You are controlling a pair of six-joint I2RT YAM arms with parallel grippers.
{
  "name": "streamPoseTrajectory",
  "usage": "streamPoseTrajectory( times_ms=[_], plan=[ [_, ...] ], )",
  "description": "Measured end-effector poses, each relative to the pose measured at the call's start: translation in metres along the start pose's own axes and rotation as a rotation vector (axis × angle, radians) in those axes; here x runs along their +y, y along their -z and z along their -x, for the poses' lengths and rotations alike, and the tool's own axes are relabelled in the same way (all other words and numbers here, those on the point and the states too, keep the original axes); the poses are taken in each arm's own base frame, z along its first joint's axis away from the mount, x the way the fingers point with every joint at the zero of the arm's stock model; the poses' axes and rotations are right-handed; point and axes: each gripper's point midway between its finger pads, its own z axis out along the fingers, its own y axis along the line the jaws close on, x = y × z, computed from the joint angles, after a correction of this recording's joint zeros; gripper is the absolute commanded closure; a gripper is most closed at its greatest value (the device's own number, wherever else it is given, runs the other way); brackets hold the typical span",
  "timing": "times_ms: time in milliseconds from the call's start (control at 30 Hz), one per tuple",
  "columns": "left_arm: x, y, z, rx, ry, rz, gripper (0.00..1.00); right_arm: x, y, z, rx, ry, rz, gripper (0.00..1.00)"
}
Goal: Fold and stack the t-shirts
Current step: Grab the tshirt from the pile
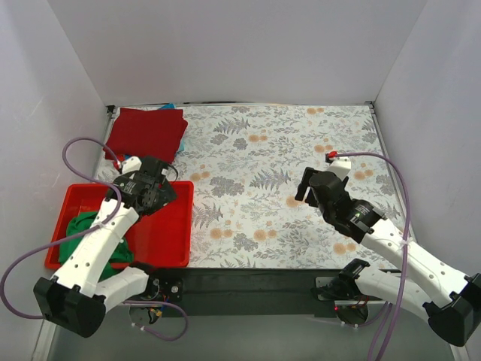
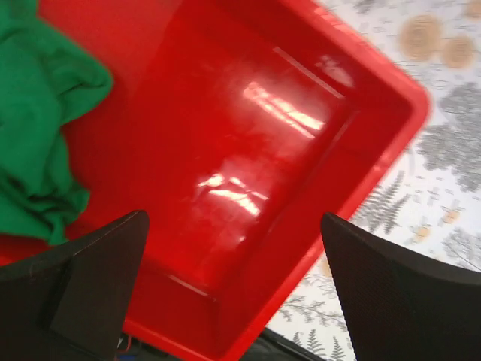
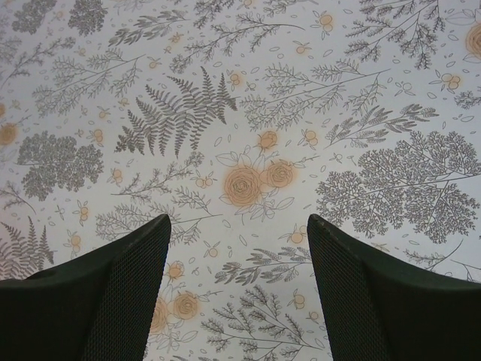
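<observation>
A bright green t-shirt (image 1: 89, 232) lies crumpled in the left part of the red tray (image 1: 169, 242); it also shows in the left wrist view (image 2: 41, 120). A dark red t-shirt (image 1: 149, 132) lies folded at the table's back left corner, with a blue/teal edge (image 1: 167, 106) showing behind it. My left gripper (image 2: 234, 282) is open and empty above the tray's bare right part (image 2: 240, 150). My right gripper (image 3: 239, 248) is open and empty above the floral tablecloth (image 3: 248, 113), right of centre in the top view (image 1: 304, 192).
The red tray sits at the table's near left. White walls close the table on the left, back and right. The floral cloth (image 1: 270, 165) covers the table. Purple cables loop off both arms.
</observation>
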Motion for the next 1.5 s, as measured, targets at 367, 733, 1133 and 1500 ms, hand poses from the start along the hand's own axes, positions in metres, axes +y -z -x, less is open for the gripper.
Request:
streamPoseTrajectory(
  times_ms=[367, 733, 1133, 1500],
  plan=[
    [0.098, -0.021, 0.02, 0.007, 0.292, 0.311, 0.02, -0.006, -0.001, -0.005, 0.008, -0.01, -0.009, 0.2],
    [0.184, -0.081, 0.059, -0.024, 0.556, 0.589, 0.02, -0.007, -0.001, -0.008, 0.022, -0.017, 0.002, 0.2],
    [0.176, -0.118, -0.02, 0.147, 0.723, 0.603, 0.06, -0.003, -0.006, -0.013, 0.057, 0.002, 0.009, 0.2],
    [0.153, -0.125, -0.026, 0.155, 0.787, 0.455, 1.0, -0.002, -0.007, -0.015, 0.065, 0.001, 0.016, 0.2]
  ],
)
